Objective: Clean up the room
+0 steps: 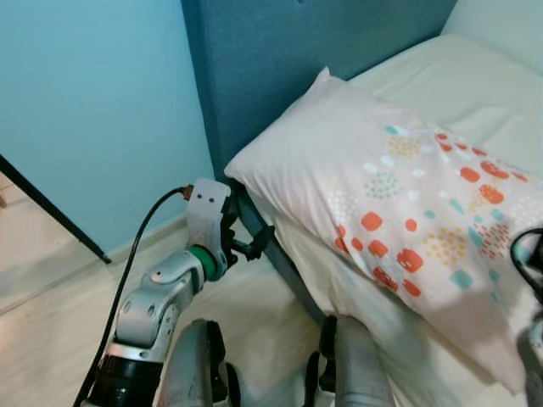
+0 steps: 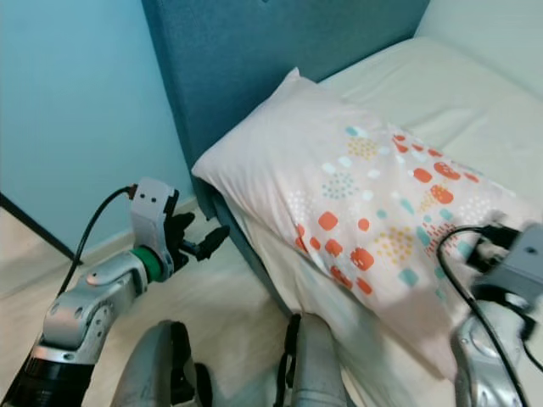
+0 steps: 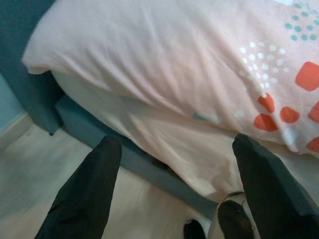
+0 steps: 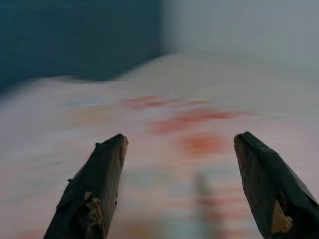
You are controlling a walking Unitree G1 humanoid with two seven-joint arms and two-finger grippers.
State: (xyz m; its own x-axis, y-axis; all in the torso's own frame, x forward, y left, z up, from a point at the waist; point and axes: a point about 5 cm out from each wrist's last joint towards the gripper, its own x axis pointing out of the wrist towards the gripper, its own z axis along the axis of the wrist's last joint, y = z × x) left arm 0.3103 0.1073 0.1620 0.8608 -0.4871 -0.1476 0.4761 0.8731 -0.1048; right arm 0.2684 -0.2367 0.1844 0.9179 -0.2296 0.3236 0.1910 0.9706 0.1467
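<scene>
A soft, puffy pillow [image 1: 399, 195] (dotted print) is laid on the smooth mattress [image 1: 475, 85]. The left gripper [image 3: 174, 194] and right gripper [image 4: 179, 189] are held with fingers spread apart, nothing gripped.

The left arm [image 1: 157, 305] is silver with a black forearm band, a green ring behind a white wrist block, and a black cable along it. Each tool, left tool [image 3: 174, 189] and right tool [image 4: 182, 184], ends in two long black fingers. The right fingertips [image 4: 279, 221] are chipped pale.
</scene>
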